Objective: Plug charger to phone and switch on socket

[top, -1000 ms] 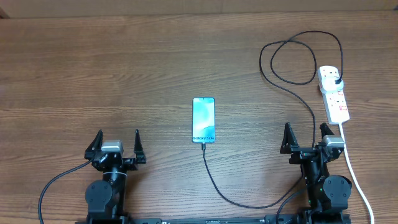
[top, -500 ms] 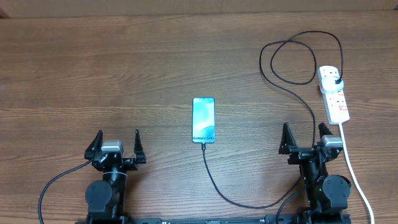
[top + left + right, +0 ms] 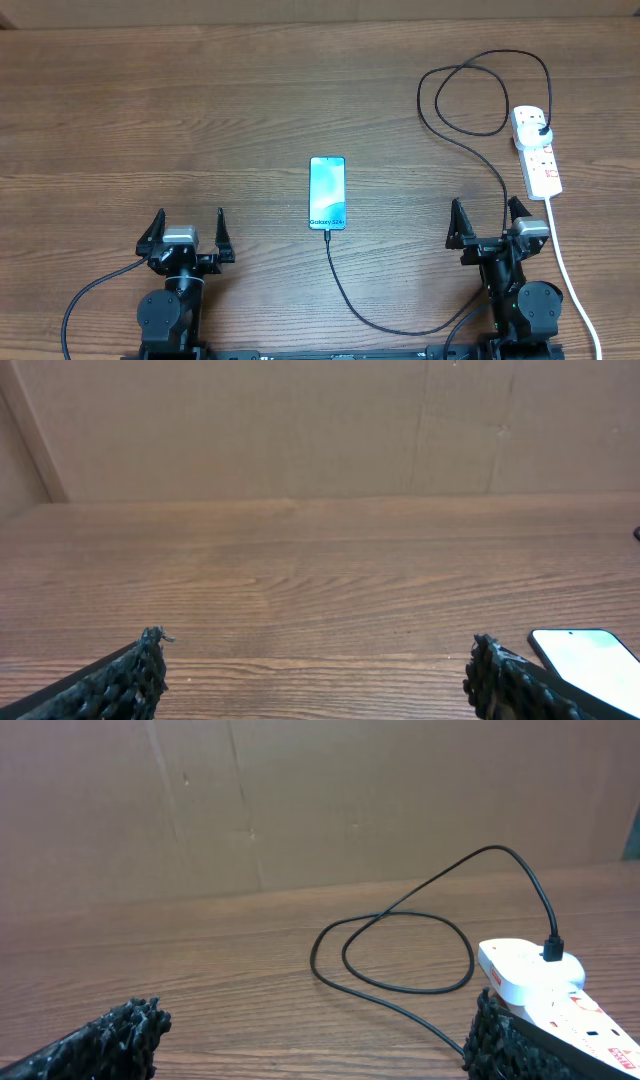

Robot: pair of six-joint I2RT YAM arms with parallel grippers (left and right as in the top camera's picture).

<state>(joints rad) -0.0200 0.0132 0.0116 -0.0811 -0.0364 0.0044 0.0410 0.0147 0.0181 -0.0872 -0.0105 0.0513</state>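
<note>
Your right gripper (image 3: 483,208), lower right, has crept a little left. Your left gripper (image 3: 190,216) has stayed put. Both jaws are wide open, holding nothing.

The right tool (image 3: 483,204) has slid a little to its own left over the tabletop (image 3: 200,120). Its two spread fingers and the wrist block behind them now sit slightly nearer the phone (image 3: 327,192) and slightly farther from the socket's (image 3: 536,150) thick white cord (image 3: 561,262) than a second ago. The shift is small and gradual across the overhead views.
</note>
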